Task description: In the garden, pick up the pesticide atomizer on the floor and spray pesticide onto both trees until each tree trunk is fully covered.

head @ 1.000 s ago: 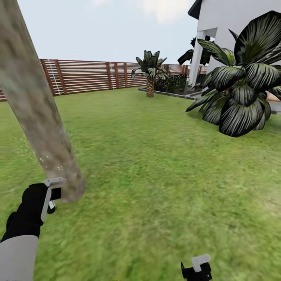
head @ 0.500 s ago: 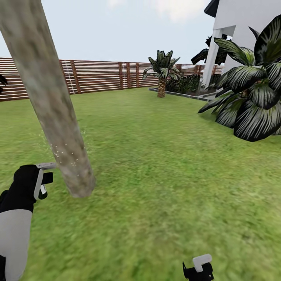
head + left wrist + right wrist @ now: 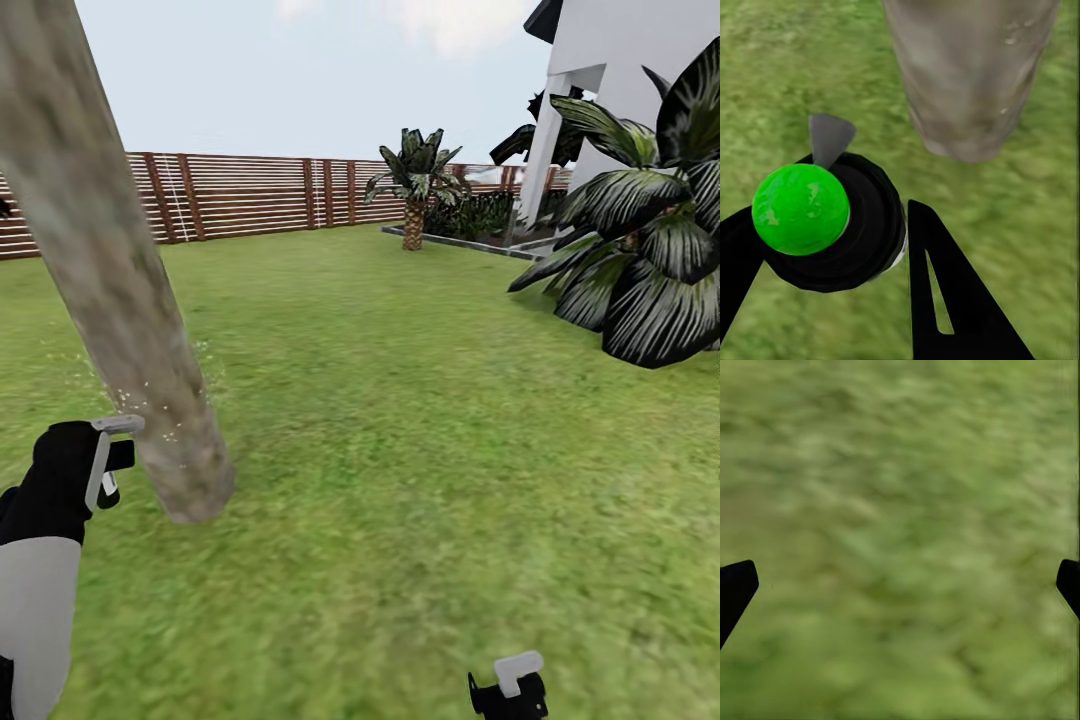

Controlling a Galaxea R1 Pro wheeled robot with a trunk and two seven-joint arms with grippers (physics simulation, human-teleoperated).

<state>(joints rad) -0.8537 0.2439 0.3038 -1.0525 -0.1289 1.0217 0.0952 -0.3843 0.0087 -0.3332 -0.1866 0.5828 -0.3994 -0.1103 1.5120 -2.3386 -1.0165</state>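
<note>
- The left gripper (image 3: 870, 277) grips the pesticide atomizer (image 3: 832, 221) between its black fingers; from the left wrist, the atomizer shows as a round black body with a bright green ball on top and a grey nozzle tip.
- In the head view the left gripper (image 3: 95, 470) sits just beside the foot of the tree trunk (image 3: 110, 270), and the atomizer (image 3: 112, 455) shows there as little more than a pale grey strip and a dark stub.
- Fine white specks dot the trunk's lower part; its top is cut off by the frame.
- The trunk's base (image 3: 967, 75) stands on the lawn (image 3: 420, 420).
- The right gripper (image 3: 508, 690) is cut off at the bottom edge; from the right wrist its two dark fingertips (image 3: 735, 589) stand far apart over blurred grass, holding nothing.
- A slat fence (image 3: 250, 195), a short palm (image 3: 415, 185) and a broad-leaved plant (image 3: 640, 260) lie behind; a white building (image 3: 620, 70), probably a house, is partly hidden.
</note>
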